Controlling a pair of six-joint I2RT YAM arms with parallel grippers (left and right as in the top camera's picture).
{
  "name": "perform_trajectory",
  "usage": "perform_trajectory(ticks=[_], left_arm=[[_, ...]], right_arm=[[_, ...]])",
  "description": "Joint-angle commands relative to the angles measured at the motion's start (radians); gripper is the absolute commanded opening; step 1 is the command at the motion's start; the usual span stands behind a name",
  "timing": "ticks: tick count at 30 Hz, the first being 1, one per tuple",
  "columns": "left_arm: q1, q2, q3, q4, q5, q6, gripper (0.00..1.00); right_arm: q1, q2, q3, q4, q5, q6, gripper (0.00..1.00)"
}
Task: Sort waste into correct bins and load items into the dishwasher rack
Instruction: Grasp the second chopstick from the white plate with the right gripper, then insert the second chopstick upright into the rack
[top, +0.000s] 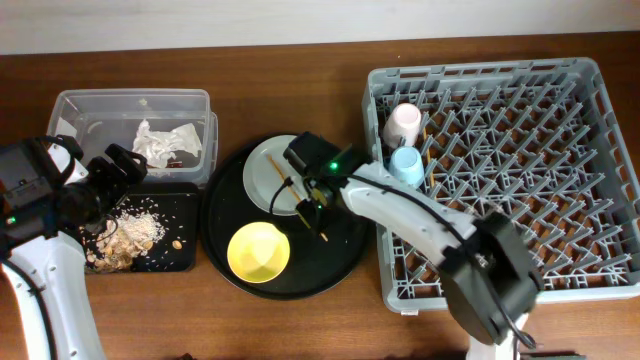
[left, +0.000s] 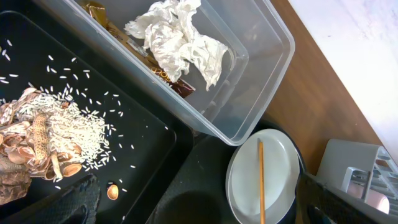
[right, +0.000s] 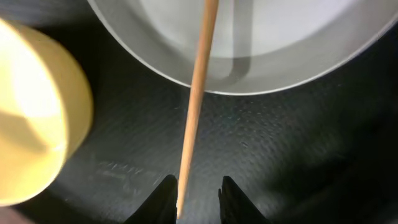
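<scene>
Chopstick lies across the plate edge onto the black tray. The right end effector is spread open round its low end. Center it first, then pinch gently.

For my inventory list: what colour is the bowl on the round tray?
Yellow; the bowl shows best in the overhead view.

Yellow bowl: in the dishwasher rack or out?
Out. The yellow bowl sits upright on the round black tray, left of the rack.
</scene>
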Motion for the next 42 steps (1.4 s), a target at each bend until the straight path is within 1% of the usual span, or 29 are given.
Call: perform_trajectory(ticks=[1,3,12,16,20,22,25,26,28,30,32,34,36,37,42], left_arm=[[0.003,-0.004,0.013,0.002,0.007,0.009,0.99],[0.003,-0.004,0.013,0.002,0.007,0.009,0.99],[0.003,-0.004,0.013,0.002,0.007,0.009,0.99],[0.003,-0.004,0.013,0.002,0.007,0.010,0.99],[0.003,-0.004,0.013,0.002,0.007,0.009,0.99],[0.003,-0.004,0.013,0.002,0.007,0.009,0.99],[0.003,-0.004,0.013,0.002,0.007,0.009,0.99],[0.003,-0.004,0.013,0.002,0.007,0.009,0.99],[0.003,-0.004,0.013,0.002,0.007,0.010,0.99],[0.003,-0.004,0.013,0.002,0.007,0.010,0.99],[0.003,-0.004,0.013,0.002,0.007,0.010,0.99],[0.003,-0.004,0.013,0.002,0.007,0.009,0.99],[0.003,-0.004,0.013,0.002,0.007,0.009,0.99],[0.003,-0.004,0.013,0.002,0.007,0.010,0.99],[0.003,-0.004,0.013,0.002,0.007,0.009,0.99]], right_arm=[[0.005,0.058,-0.006,0.012,-0.010,0.014,0.25],[0.006,0.066,-0.007,0.030,-0.038,0.014,0.25],[0.031,0.099,-0.013,0.045,-0.037,0.014,0.24],[0.030,0.109,-0.017,0.048,-0.037,0.013,0.19],[0.030,0.107,-0.014,0.043,-0.042,0.014,0.04],[0.029,0.078,0.003,0.024,-0.042,0.014,0.04],[0.021,-0.028,0.089,-0.060,-0.041,0.040,0.04],[-0.005,-0.089,0.125,-0.113,-0.041,0.040,0.04],[-0.075,-0.185,0.138,-0.163,-0.035,0.040,0.04],[-0.229,-0.289,0.138,-0.262,0.021,0.039,0.04],[-0.378,-0.317,0.138,-0.349,0.073,0.035,0.04],[-0.465,-0.315,0.127,-0.386,0.072,0.029,0.04],[-0.578,-0.312,0.047,-0.367,0.084,0.010,0.05],[-0.623,-0.311,-0.010,-0.317,0.083,0.010,0.05],[-0.697,-0.309,-0.113,-0.200,0.072,0.010,0.05]])
